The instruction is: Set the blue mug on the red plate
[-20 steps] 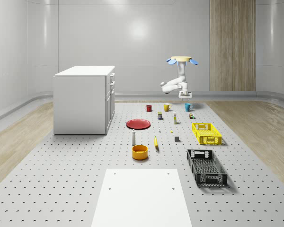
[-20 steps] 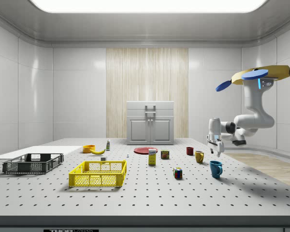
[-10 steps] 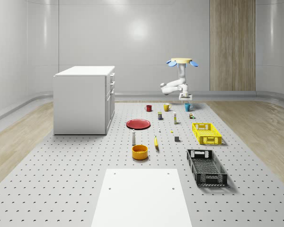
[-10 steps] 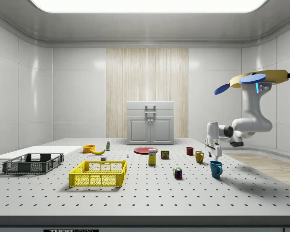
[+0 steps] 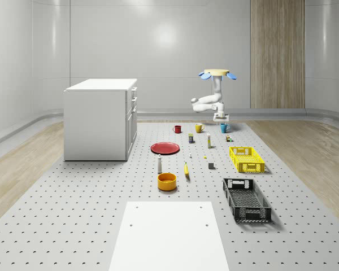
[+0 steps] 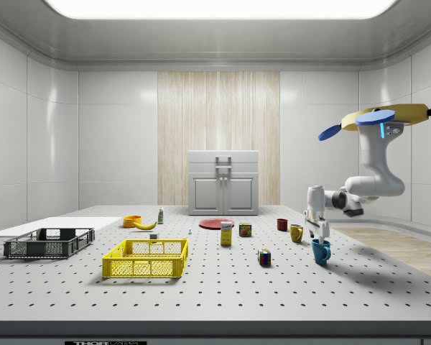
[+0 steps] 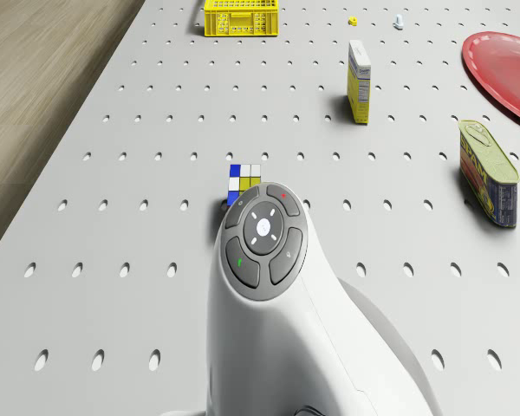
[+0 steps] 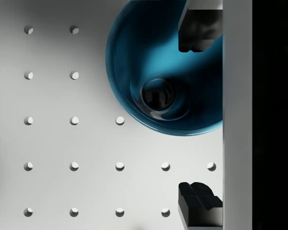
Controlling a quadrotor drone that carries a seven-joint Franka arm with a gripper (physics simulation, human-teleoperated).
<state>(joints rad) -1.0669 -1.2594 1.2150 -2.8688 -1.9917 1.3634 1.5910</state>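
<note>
Blue mug (image 8: 168,72) under open pincer (image 8: 200,115), rim straddled.

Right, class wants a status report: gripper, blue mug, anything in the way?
Drone hovering beside table edge. Gripper open, at blue mug rim, one finger inside, one outside. Mug upright on table, not lifted. Red plate bare; yellow mug close by.

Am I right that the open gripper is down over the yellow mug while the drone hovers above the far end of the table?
Not quite: the gripper is over the blue mug, not the yellow mug, as the wrist view shows. The rest holds: its fingers are apart, and the drone hovers above the far end of the table.
</note>
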